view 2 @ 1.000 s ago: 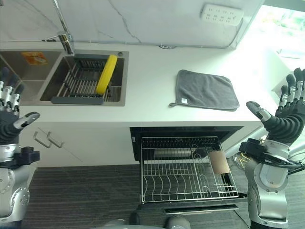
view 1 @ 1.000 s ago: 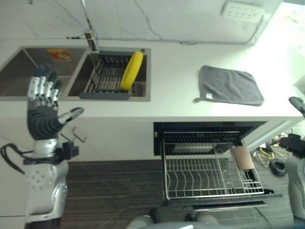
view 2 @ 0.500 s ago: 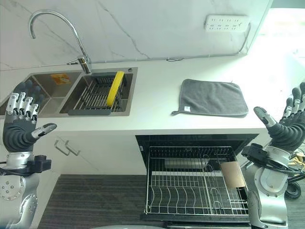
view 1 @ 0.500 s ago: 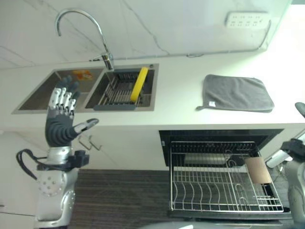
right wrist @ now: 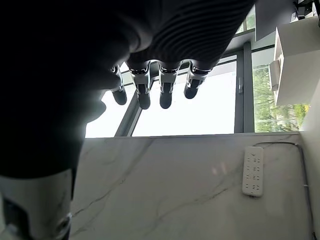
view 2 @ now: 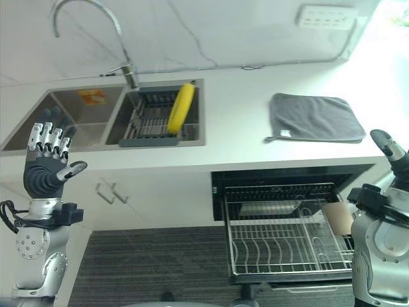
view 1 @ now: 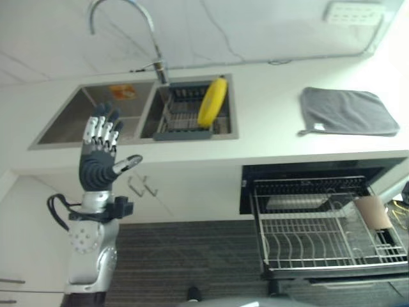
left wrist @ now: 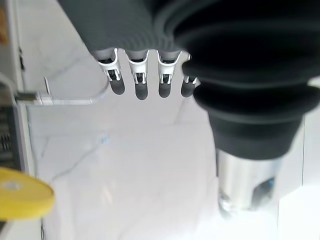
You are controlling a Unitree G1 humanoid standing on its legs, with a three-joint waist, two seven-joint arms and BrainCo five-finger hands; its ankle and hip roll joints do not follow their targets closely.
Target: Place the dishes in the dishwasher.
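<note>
A yellow plate [view 2: 180, 107] stands on edge in a dark dish rack [view 2: 151, 121] inside the right basin of the sink [view 2: 83, 118]; its rim also shows in the left wrist view [left wrist: 20, 200]. Under the counter the dishwasher's wire rack [view 2: 281, 240] is pulled out, with a tan object [view 2: 336, 218] at its right side. My left hand [view 2: 45, 163] is raised in front of the cabinet, before the sink's left basin, open with straight fingers [left wrist: 141, 85] and holding nothing. My right hand [view 2: 391, 150] is raised at the far right, beside the rack, open with fingers [right wrist: 150, 92] straight and empty.
A grey cloth [view 2: 316, 118] lies flat on the white counter [view 2: 236, 128] right of the sink. A curved tap [view 2: 121, 45] rises behind the basins. A white power strip [view 2: 326, 16] hangs on the marble wall. Cabinet handles [view 2: 105, 190] sit below the sink.
The whole picture has shifted rightward and tilted, so the camera moved. Both hands stay raised and open; the right hand now sits closer to the view's right edge.
</note>
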